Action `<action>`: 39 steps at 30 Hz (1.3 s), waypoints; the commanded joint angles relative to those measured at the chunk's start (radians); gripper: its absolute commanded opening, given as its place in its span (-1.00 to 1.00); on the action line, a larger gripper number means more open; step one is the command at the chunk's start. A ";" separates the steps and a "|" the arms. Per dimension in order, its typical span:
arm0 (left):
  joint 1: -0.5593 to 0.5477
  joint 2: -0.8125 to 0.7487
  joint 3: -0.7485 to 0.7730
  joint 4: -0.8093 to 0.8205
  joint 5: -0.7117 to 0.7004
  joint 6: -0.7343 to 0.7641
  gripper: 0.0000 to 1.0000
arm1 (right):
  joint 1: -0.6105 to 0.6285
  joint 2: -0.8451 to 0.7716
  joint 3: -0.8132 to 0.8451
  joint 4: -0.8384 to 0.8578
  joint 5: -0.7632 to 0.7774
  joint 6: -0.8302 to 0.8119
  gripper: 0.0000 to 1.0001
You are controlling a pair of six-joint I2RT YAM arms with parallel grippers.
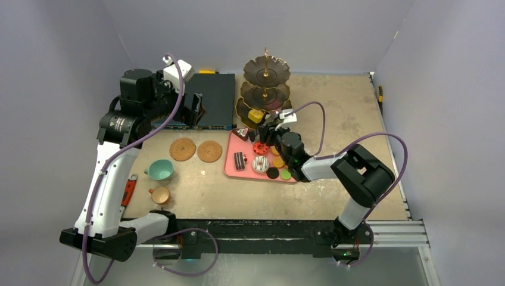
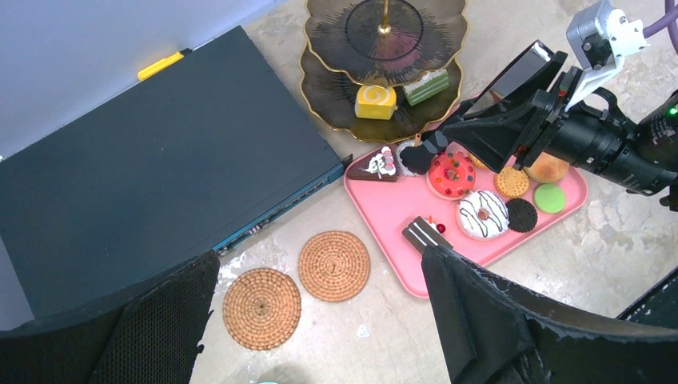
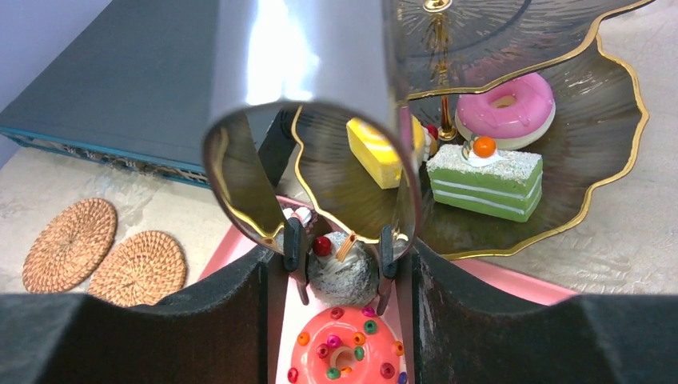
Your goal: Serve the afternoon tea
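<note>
**Right claw clamped on the tongs, tips round the cherry cake**

You have the tong tips straddling the small speckled cherry cake on the pink tray, just in front of the stand. Your left claw hangs spread and empty over the coasters. The cake looks light, hard and rounded, so it may squirt from smooth tips. Pinch low on its body, below the cherry. Only the right wrist view shows the straddle. Only the top view shows the teal cup and tan cup on the tabletop.

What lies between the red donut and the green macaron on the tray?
A tan round biscuit lies between the red donut and the green macaron; the left wrist view shows it.
</note>
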 commanded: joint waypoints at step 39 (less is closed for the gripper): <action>0.004 -0.026 0.027 0.011 0.020 0.005 0.98 | -0.176 -0.463 0.088 -0.185 -0.053 -0.019 -0.35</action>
